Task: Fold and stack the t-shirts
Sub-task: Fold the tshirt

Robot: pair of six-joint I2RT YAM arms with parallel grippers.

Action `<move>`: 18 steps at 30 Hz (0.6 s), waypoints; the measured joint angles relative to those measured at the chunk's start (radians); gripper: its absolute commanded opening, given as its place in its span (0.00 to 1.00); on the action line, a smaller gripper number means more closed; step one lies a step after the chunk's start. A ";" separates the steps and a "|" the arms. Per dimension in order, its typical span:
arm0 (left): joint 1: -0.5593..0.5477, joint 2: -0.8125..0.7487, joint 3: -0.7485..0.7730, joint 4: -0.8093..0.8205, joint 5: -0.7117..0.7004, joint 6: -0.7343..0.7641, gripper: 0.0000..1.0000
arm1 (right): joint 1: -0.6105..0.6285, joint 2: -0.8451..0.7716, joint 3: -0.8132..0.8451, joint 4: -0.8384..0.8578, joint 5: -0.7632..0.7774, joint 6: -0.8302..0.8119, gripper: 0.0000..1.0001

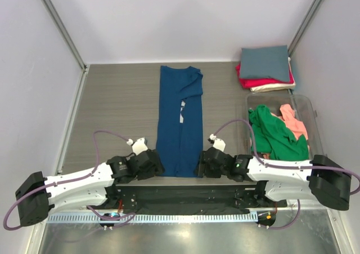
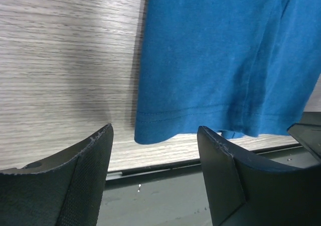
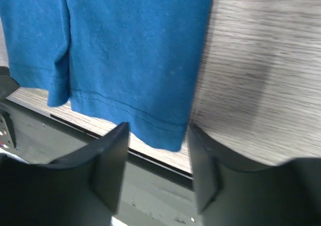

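Note:
The navy blue t-shirt (image 1: pixel 180 119) lies folded into a long narrow strip down the middle of the table, a sliver of pale print showing at its seam. My left gripper (image 1: pixel 156 165) is open beside the strip's near left corner; the hem (image 2: pixel 200 118) lies just beyond its fingers. My right gripper (image 1: pixel 201 164) is open at the near right corner, the hem corner (image 3: pixel 168 136) between its fingertips' line. A folded stack with slate-grey (image 1: pixel 265 62) on top, red and cream below, sits at the back right. Green (image 1: pixel 275 133) and salmon-pink (image 1: pixel 293 121) tees lie in a bin.
The clear plastic bin (image 1: pixel 309 105) stands at the right side of the table. The table's near edge (image 2: pixel 165 163) and a dark rail run right under both grippers. Grey walls enclose the table on three sides.

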 measured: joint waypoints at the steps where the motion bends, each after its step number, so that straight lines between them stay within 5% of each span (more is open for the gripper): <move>1: 0.000 0.000 -0.008 0.011 0.002 -0.005 0.68 | 0.002 0.011 -0.002 0.016 0.000 0.005 0.51; 8: 0.000 -0.006 -0.058 0.115 0.029 -0.033 0.66 | 0.005 0.043 -0.023 0.066 -0.007 0.029 0.12; 11: 0.001 0.008 -0.071 0.160 0.038 -0.043 0.61 | 0.005 0.035 -0.035 0.071 -0.007 0.037 0.04; 14: 0.001 0.024 -0.078 0.193 0.048 -0.057 0.47 | 0.005 0.032 -0.037 0.070 -0.007 0.040 0.01; 17: 0.001 0.037 -0.083 0.205 0.060 -0.062 0.17 | 0.005 0.019 -0.043 0.065 -0.007 0.044 0.01; 18: 0.001 0.040 -0.089 0.203 0.065 -0.061 0.00 | 0.005 0.012 -0.047 0.061 -0.007 0.045 0.01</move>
